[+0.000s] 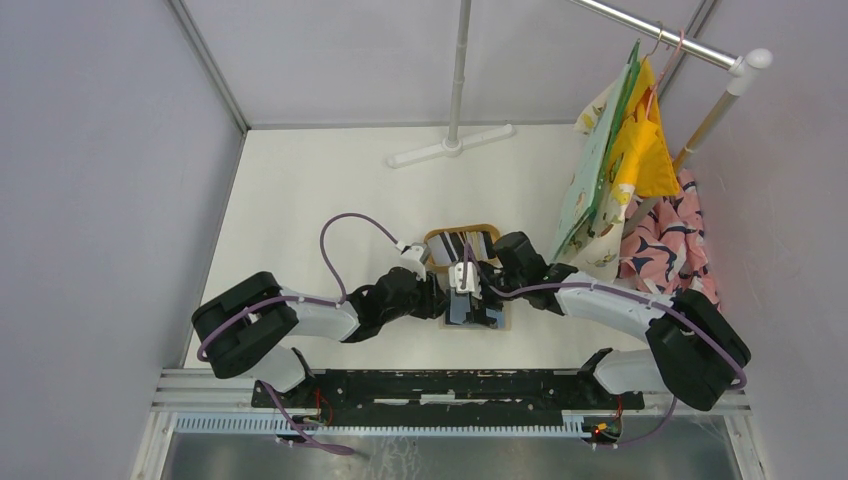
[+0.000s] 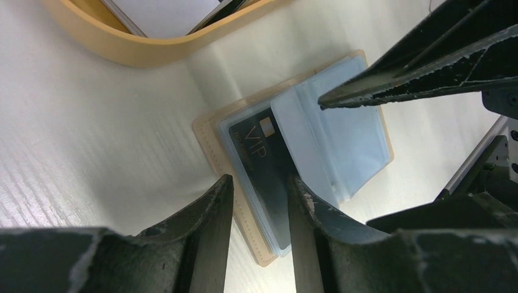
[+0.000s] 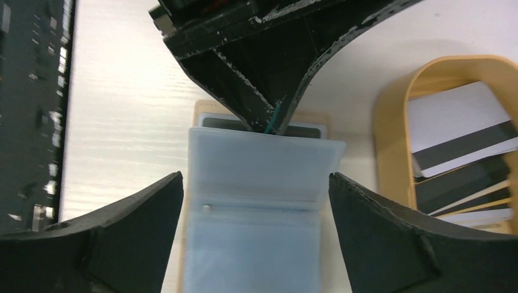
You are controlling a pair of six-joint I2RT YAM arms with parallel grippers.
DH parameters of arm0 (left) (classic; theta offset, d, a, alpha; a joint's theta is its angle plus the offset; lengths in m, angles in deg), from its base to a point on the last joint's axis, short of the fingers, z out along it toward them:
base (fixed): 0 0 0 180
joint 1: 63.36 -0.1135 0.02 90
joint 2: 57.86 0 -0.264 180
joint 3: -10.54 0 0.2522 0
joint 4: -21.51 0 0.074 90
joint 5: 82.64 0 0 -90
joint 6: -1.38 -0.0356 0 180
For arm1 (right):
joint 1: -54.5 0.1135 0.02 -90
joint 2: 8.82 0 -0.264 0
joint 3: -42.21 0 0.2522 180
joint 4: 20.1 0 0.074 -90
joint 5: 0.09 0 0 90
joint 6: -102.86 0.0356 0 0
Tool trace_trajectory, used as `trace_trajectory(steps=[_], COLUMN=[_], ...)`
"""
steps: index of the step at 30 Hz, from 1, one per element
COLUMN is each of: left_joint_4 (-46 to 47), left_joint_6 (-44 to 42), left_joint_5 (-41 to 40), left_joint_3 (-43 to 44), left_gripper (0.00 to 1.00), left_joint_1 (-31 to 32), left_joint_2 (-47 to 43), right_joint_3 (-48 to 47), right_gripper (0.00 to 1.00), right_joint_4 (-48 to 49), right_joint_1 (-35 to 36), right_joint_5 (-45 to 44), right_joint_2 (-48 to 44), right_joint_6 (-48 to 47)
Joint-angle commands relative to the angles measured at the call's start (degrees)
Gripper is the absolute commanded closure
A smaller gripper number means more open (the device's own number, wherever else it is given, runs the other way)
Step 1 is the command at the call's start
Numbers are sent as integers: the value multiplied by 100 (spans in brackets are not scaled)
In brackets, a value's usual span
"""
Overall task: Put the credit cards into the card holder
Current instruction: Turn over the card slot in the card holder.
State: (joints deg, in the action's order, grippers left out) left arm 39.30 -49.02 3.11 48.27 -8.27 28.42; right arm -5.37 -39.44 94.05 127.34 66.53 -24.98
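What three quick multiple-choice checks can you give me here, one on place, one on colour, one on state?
1. Where do the loose cards lie? A in the tray; B on the floor; C in a drawer.
2. What colour is the card holder inside? A red; B light blue; C green.
3. How are the right fingers? A shut on a card; B open; C out of view.
Answers: 1 A, white and striped cards sit within the tray's rim. 2 B, the opened holder shows pale blue sleeves. 3 B, the two fingers stand wide apart, one on each side of the holder.
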Motion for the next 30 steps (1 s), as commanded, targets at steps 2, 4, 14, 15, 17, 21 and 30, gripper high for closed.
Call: trace_trajectory(steps=[2,4,14,15,17,21,30], left_joint_4=[387,387,404,404,404,403,329], left_joint_6=[101,116,145,152,154,154,132], left_joint_5=[99,98,90,87,95,98,68], left_joint_3=[46,53,38,38,38,40,64], left_gripper=[55,55,55,55,55,55,55], left_joint_1=[22,26,21,27,28,26,25], left_joint_2=[42,57,29,29,37,40,48], right_joint_3=[-33,-98,-308,-309,-322,-359,-379], right_gripper=[2,2,2,2,2,2,2], right_joint_4=[93,20,-66,-37,15,45,38], right_joint_1=[306,392,580,598,636,685,664], right_joint_5=[-959,-1020,-1289,-1348,-1501,-1720,-1854], right_joint_2=[-62,40,302,324,387,422,228], right_joint_6=[-260,-219,381,427,598,719,737])
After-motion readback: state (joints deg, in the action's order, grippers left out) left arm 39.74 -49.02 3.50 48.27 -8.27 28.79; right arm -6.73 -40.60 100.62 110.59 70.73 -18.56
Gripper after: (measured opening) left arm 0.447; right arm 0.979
